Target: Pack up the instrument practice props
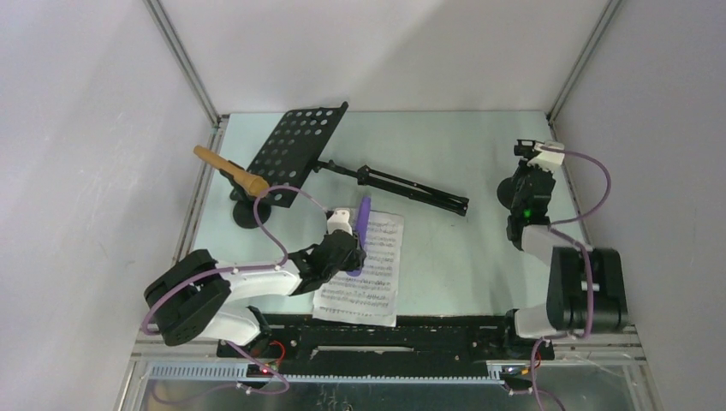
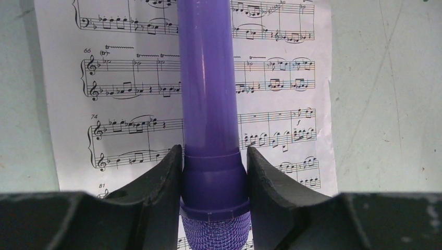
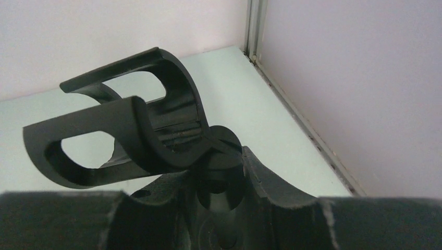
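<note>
Both loaded.
Your left end effector (image 2: pixel 213 151) grips purple microphone (image 2: pixel 208 78) over sheet music (image 2: pixel 130 78); right end effector (image 3: pixel 219 172) grips black holder (image 3: pixel 120 130).

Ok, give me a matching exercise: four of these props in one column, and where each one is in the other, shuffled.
1. purple toy microphone
2. tan toy microphone
3. black microphone clip
4. music rack

A. lying at the back of the table, legs folded
B. in the right gripper
C. far left, beside the music rack
D. in the left gripper, over the sheet music

Pairs: 1-D, 2-C, 3-B, 4-A
</note>
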### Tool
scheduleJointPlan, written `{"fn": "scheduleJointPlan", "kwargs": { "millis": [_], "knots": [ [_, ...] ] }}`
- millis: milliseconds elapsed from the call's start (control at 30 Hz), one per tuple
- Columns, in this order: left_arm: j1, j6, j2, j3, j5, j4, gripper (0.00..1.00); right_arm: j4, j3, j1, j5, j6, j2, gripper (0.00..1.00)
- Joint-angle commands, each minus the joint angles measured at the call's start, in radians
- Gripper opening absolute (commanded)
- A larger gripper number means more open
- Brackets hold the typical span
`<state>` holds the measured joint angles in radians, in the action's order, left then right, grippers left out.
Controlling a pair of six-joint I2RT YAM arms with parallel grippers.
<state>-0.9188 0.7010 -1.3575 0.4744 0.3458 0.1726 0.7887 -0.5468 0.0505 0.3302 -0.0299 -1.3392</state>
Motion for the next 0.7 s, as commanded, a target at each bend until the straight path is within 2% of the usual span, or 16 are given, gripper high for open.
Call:
{"fn": "scheduleJointPlan", "kwargs": {
  "millis": [0, 133, 200, 267, 400, 600, 667],
  "knots": [
    [0.0, -0.014, -0.03, 0.039, -0.021, -0.004, 0.32, 0.313, -0.105, 0.026, -0.015, -0.058, -0.16, 0.04],
    [0.001, -0.02, -0.034, 0.048, -0.009, -0.025, 0.45, 0.324, -0.156, 0.043, -0.038, -0.053, -0.273, 0.06],
    [0.001, -0.021, -0.029, 0.049, -0.004, -0.036, 0.54, 0.301, -0.176, 0.05, -0.036, -0.045, -0.314, 0.1],
    [0.001, -0.021, -0.02, 0.046, -0.001, -0.04, 0.62, 0.269, -0.188, 0.057, -0.037, -0.024, -0.336, 0.19],
    [0.001, -0.02, 0.008, 0.047, 0.004, -0.066, 0.79, 0.221, -0.193, 0.065, -0.033, 0.009, -0.323, 0.47],
    [0.001, -0.021, 0.089, 0.049, 0.034, -0.122, 0.91, 0.013, -0.211, 0.073, -0.054, 0.09, -0.234, 0.8],
    [0.001, -0.018, 0.122, 0.047, 0.039, -0.14, 0.96, -0.037, -0.197, 0.074, -0.062, 0.116, -0.193, 0.85]
  ]
}}
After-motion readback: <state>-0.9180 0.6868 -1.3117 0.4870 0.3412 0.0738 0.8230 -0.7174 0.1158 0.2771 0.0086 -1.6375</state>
